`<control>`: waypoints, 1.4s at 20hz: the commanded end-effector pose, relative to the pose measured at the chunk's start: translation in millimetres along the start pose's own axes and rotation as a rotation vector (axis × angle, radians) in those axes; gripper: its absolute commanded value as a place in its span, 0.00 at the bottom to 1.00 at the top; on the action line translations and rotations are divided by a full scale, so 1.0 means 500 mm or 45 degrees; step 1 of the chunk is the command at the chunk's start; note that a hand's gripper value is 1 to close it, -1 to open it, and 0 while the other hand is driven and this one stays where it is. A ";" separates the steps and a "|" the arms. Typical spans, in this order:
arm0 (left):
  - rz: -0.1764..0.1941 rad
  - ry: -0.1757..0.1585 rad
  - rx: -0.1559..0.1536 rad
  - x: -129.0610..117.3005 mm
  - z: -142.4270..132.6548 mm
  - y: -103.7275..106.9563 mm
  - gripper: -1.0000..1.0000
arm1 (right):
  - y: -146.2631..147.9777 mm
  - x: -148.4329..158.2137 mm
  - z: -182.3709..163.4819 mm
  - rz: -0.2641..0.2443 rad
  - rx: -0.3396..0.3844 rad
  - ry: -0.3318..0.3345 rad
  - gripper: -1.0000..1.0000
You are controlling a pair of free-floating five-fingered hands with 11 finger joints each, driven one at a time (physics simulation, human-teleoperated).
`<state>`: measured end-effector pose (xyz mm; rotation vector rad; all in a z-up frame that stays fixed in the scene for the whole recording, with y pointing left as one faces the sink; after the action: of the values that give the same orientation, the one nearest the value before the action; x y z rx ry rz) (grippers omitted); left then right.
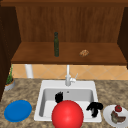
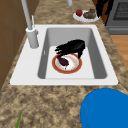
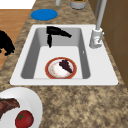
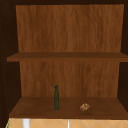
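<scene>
While near left hand [image 2: 72,47], eggplant [image 2: 63,61] diagonal

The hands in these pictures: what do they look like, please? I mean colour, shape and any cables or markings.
Both hands are plain matte black and human-shaped, with slender fingers and a thumb. The left hand and the right hand look alike. Each ends at the wrist: no arm, sleeve or cable joins it. No markings, seams or other colours can be made out on them.

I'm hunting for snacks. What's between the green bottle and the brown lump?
Nothing: the shelf is bare wood between the bottle and the brown lump, in the upper view.
</scene>
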<state>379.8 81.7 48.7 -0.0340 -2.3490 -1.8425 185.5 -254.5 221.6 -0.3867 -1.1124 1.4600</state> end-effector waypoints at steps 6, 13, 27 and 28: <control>-0.001 0.003 -0.028 0.020 0.095 0.058 0.00 | 0.000 0.000 0.000 0.000 0.000 0.000 0.50; 0.002 0.001 -0.009 0.059 0.160 0.093 0.00 | 0.000 0.000 0.000 0.000 0.000 0.000 0.50; -0.153 -0.027 0.011 0.145 0.226 0.100 0.00 | 0.000 0.000 0.000 0.000 0.000 0.000 0.50; -0.158 -0.025 0.013 0.151 0.229 0.099 0.00 | 0.000 0.000 0.000 0.000 0.000 0.000 0.50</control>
<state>307.9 198.7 80.4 0.0310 -2.3691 -1.8691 185.5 -254.5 221.6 -0.3867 -1.1124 1.4600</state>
